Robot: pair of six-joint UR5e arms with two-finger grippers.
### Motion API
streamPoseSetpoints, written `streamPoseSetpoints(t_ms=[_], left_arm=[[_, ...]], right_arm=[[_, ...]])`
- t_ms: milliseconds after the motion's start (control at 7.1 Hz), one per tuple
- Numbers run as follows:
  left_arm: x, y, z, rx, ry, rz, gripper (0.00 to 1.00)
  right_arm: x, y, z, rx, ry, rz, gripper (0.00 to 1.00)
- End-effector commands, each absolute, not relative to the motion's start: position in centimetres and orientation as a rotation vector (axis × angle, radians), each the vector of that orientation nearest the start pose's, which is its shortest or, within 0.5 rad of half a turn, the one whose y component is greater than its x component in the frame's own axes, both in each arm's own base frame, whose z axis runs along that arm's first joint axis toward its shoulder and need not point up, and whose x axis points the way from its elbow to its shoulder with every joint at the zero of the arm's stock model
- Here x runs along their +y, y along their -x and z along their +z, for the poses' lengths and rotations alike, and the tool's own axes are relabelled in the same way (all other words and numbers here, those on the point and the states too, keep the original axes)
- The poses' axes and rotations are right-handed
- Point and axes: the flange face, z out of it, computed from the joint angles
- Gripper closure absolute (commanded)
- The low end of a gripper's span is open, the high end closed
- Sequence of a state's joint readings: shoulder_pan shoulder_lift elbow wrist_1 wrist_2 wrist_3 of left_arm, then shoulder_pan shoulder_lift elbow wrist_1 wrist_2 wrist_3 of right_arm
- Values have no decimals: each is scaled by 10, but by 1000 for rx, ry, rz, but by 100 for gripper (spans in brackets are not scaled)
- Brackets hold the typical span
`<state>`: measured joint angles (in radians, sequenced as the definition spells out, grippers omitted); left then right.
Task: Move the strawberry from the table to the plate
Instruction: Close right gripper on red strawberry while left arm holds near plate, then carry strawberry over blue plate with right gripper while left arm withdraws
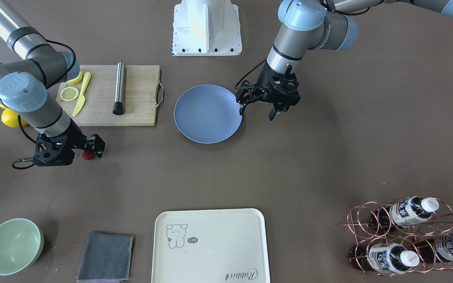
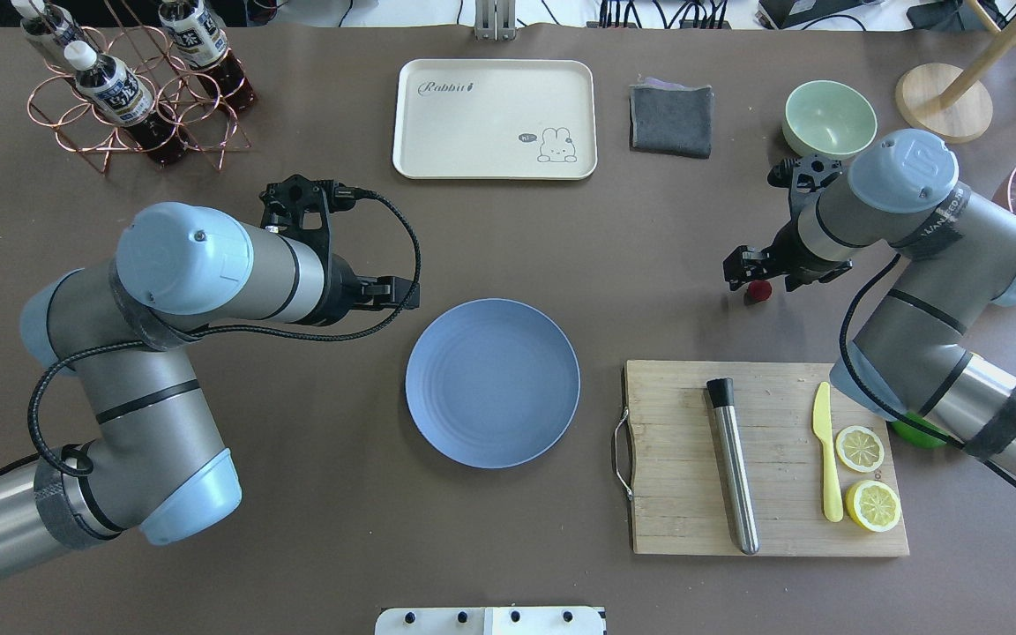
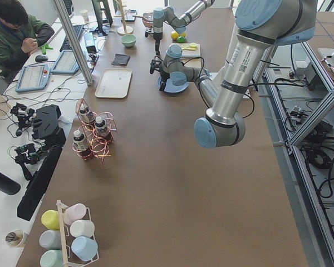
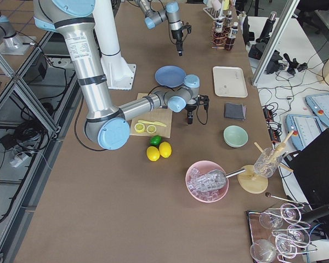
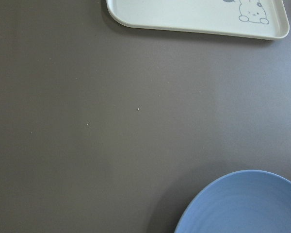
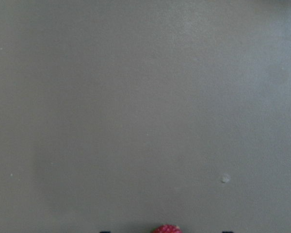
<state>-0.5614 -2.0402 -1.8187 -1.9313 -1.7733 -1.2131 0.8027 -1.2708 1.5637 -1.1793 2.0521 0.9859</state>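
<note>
The left claw (image 1: 257, 113) hangs open and empty just left of the blue-grey plate (image 2: 492, 395); on the far side lies a cream tray (image 2: 495, 119) lettered "Rabbit". Further right, the right claw (image 2: 761, 279) is spread wide over the strawberry (image 2: 759, 292), which sits on the counter (image 2: 614, 256), well apart from the plate.

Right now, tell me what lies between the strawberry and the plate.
Only bare table; nothing sits between the strawberry and the plate. The board has a corner just off that line. The overhead view shows it.
</note>
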Motion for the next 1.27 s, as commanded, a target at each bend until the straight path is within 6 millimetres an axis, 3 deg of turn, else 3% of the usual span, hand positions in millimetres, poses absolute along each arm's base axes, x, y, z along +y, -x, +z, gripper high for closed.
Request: streamPoseSetpoints(t_ms=[0, 141, 282, 423, 563, 704, 845, 986, 1127], left_arm=[[-427, -462, 238, 1048, -322, -78, 2], [-433, -455, 238, 1044, -334, -92, 2], [-443, -441, 259, 1009, -337, -122, 2], [-459, -415, 268, 966, -415, -34, 2], [-457, -389, 293, 874, -535, 191, 2], [-476, -356, 308, 829, -559, 176, 2], [-488, -326, 333, 804, -533, 148, 2], [-498, -295, 346, 803, -530, 113, 2], [-505, -262, 368, 790, -539, 67, 2]], right_arm=[[-517, 378, 452, -822, -87, 29, 100], [-519, 375, 451, -822, -92, 35, 100], [-521, 368, 439, -840, -108, 42, 100], [-519, 368, 418, -865, -126, 37, 100], [-514, 365, 400, -889, -139, 33, 100], [-513, 370, 376, -913, -129, 64, 100], [-512, 390, 345, -914, -114, 72, 100], [-505, 407, 316, -909, -117, 57, 100], [-490, 429, 286, -899, -129, 49, 100]])
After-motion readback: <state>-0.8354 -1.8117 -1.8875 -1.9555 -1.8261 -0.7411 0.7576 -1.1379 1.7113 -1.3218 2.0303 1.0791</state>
